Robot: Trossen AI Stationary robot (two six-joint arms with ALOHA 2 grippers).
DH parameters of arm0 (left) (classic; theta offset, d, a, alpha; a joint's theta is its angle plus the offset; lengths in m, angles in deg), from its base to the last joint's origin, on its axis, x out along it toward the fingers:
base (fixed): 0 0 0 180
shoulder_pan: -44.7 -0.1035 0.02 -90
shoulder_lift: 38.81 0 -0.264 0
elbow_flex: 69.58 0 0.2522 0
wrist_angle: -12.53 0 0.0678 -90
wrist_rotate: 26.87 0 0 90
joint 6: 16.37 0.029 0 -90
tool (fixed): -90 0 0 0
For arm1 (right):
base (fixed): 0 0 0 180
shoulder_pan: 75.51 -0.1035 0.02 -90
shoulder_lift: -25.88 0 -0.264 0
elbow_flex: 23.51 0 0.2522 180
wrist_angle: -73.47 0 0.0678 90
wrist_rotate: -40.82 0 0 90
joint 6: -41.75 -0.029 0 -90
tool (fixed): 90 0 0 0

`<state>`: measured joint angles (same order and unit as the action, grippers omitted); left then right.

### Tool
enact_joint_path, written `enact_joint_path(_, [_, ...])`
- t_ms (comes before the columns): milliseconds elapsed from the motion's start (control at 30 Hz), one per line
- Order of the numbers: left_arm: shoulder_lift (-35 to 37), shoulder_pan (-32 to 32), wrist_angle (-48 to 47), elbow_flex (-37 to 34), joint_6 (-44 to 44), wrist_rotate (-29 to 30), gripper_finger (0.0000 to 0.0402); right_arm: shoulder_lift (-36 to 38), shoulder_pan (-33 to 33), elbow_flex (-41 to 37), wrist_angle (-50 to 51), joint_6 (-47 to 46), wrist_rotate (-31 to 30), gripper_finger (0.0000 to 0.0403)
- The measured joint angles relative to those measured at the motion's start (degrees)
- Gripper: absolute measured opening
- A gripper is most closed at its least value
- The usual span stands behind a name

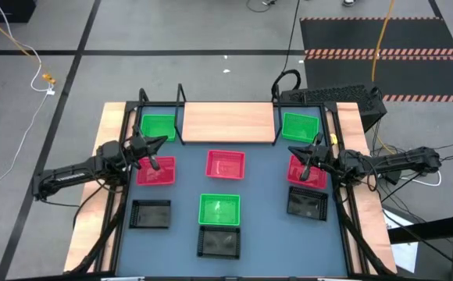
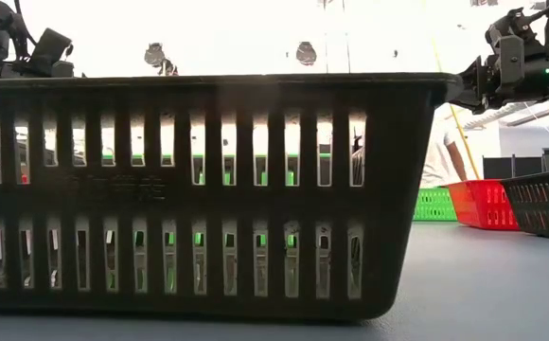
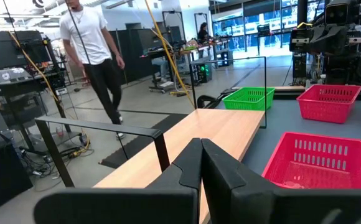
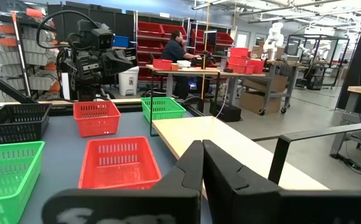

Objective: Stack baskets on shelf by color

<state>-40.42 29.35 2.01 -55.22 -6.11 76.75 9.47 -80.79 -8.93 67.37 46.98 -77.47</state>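
Nine plastic mesh baskets (three per colour) lie on the tabletop; the light wooden shelf (image 1: 228, 122) stands bare between two green ones, so sorting seems unstarted. Left gripper (image 1: 150, 148) and right gripper (image 1: 308, 155) hover empty, fingers together.

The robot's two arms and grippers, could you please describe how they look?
Both arms are dark, nearly black, slim and jointed, with black cables alongside. The left gripper and right gripper are black, with two flat, angular fingers. A small green light shows on the right arm in the low view.
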Motion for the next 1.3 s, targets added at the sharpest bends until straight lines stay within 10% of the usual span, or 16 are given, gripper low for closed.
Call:
enact_joint_path(533, [0.00, -0.02, 0.55, -0.04, -0.14, 0.00, 0.0010, 0.00, 0.00, 0.00, -4.37, -10.35, 0.02, 0.0000])
enact_joint_path(833, [0.00, 0.04, 1.61, -0.04, -18.35, -0.30, 0.0010, 0.00, -0.01, 0.00, -6.05, -12.05, 0.01, 0.0000])
enact_joint_path(1067, [0.00, -0.11, 1.62, -0.04, -8.98, -0.26, 0.0010, 0.00, 1.77, -0.02, -7.77, -10.82, -13.35, 0.0002])
enact_joint_path(1300, [0.00, -0.11, 2.73, -0.04, -2.88, 0.16, 0.0010, -0.07, 2.87, -0.02, -7.99, -14.92, -13.58, 0.0058])
